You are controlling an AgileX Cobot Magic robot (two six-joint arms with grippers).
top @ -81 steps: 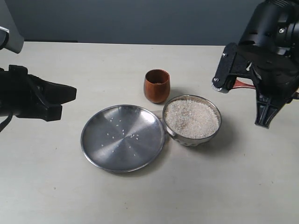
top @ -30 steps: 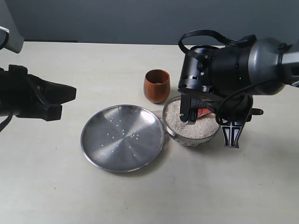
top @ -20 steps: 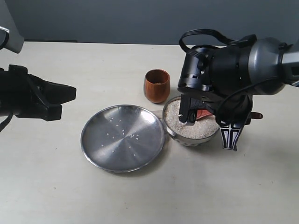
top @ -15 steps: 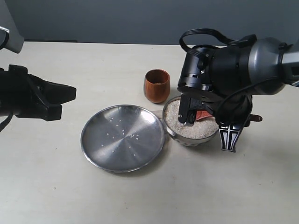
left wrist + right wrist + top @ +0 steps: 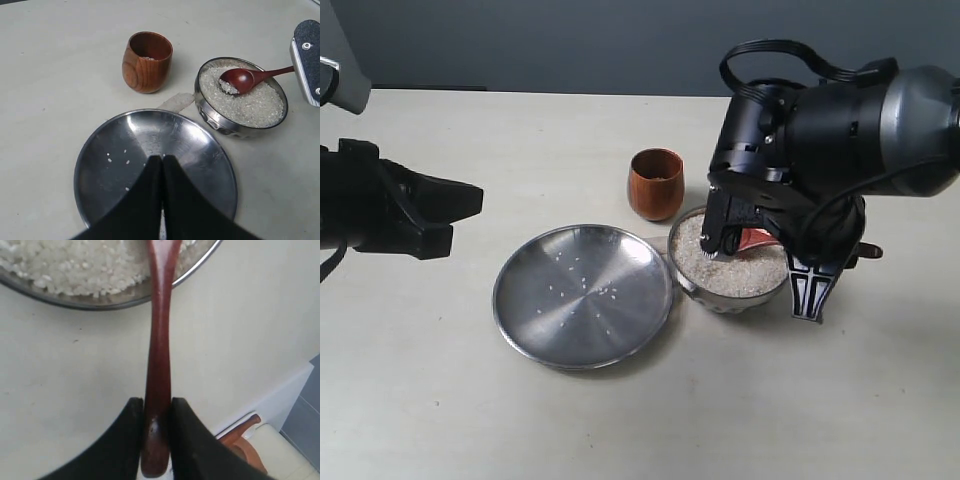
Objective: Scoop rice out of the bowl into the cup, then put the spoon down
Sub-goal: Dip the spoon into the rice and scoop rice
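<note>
Presently: spoon clamped at handle end in right end effector, head laid in rice inside bowl for loading; cup just beside; left end effector closed, idle left of plate.

The cup is reddish-brown wood with darker grain streaks. The spoon is deep glossy red-brown. The rice is white, the bowl shiny silver; the plate is silver too, flecked white. The table is pale cream.
</note>
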